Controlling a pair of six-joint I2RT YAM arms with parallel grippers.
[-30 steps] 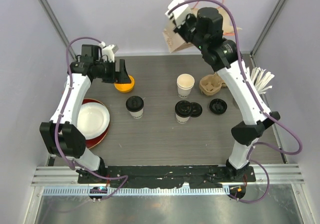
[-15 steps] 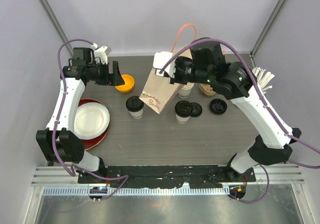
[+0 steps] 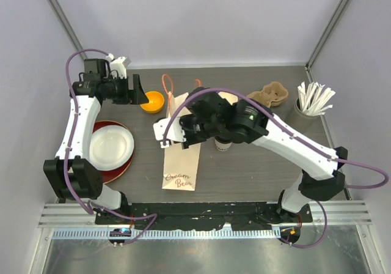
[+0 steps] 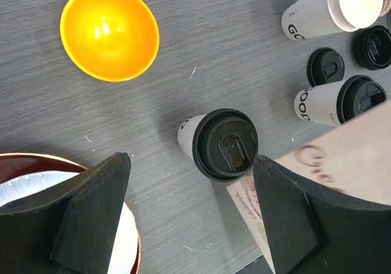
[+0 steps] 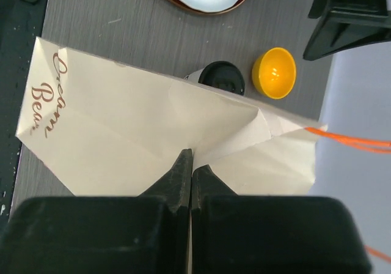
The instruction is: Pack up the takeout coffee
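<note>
Paper bag (image 3: 181, 158) is folded flat with its long side running front to back. The "Cream Bean" print end is nearest the front edge and the orange handles are at the far end. I cannot tell whether it rests on the table (image 3: 256, 176).

Right gripper (image 5: 191, 164) has its jaws fully closed, pinching a crease of the bag.

Red plate (image 3: 125, 167) sits front-left with a white dish (image 3: 111, 147) on it; the dish shows only its bare white inside.

First lidded cup (image 4: 223, 144) is upright on the table, touching or just beside the bag's edge, outside the bag, with its black lid on. Second lidded cup (image 4: 360, 99) is also upright on the table, partly under the right arm in the top view, and also outside the bag. Its lid is on.

Just past them are two loose lids (image 4: 325, 66) and an unlidded cup (image 4: 342, 5), its inside plain white.

Orange bowl (image 3: 151, 101) sits further back and shows only its bare orange inside.

Left gripper (image 3: 137, 92) is up in the air beside the bowl, jaws spread wide and gripping nothing. The first lidded cup lies below it, between the fingers in the wrist view.

At far right are a cardboard cup carrier (image 3: 272, 93), contents not visible, and a holder (image 3: 300, 110) full of white sticks.
</note>
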